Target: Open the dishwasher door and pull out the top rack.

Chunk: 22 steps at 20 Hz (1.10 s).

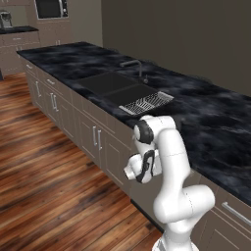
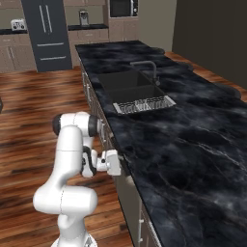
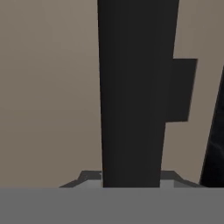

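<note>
In the left base view you see the arm folded low against the cabinet fronts below the black marble counter [image 1: 211, 122], a little past the wire drying tray [image 1: 146, 102] beside the sink [image 1: 110, 83]; its body hides part of the dishwasher door from you.

In the right base view your gripper [image 2: 119, 164] presses in just under the counter edge, on the near side of the tray, against the dishwasher door [image 2: 126, 190].

In the hand view the door's dark bar handle [image 3: 133, 92] runs straight up from between the fingertips, very close, with the taupe panel behind it. You cannot tell how wide the jaws stand.
</note>
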Available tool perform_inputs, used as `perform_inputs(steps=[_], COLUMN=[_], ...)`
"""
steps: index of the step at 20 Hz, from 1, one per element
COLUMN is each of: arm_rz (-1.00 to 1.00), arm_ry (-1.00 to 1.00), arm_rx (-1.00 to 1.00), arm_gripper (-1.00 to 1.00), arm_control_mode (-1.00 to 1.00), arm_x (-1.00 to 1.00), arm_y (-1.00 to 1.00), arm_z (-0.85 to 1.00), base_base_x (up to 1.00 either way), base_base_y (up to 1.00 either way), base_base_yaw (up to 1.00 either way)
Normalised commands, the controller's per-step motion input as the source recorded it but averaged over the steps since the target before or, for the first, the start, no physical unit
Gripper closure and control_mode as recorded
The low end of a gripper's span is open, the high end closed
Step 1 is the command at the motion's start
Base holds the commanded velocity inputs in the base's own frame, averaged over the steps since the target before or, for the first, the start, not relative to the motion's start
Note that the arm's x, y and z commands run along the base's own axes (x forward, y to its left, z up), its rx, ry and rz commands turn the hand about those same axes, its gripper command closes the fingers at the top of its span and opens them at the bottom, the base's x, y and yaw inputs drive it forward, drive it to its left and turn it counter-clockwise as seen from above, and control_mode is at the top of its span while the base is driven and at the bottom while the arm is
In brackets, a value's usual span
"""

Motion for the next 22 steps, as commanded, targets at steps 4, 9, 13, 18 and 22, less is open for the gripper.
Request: perform_inputs(steps=[4, 9, 13, 18, 22], arm_rz=[0.00, 0.00, 0.00, 0.00, 0.00], arm_ry=[0.00, 0.00, 0.00, 0.00, 0.00], arm_rx=[0.00, 0.02, 0.00, 0.00, 0.00], arm_gripper=[1.00, 1.00, 1.00, 1.00, 1.00], arm_control_mode=[-1.00, -1.00, -1.00, -1.00, -1.00], arm_x=[-0.49, -0.50, -0.51, -0.49, -0.44], arm_y=[0.64, 0.71, 0.74, 0.73, 0.69], arm_z=[-0.27, -0.31, -0.34, -0.35, -0.36], base_base_x=[0.00, 0.00, 0.00, 0.00, 0.00], base_base_y=[0.00, 0.00, 0.00, 0.00, 0.00], base_base_yaw=[0.00, 0.00, 0.00, 0.00, 0.00])
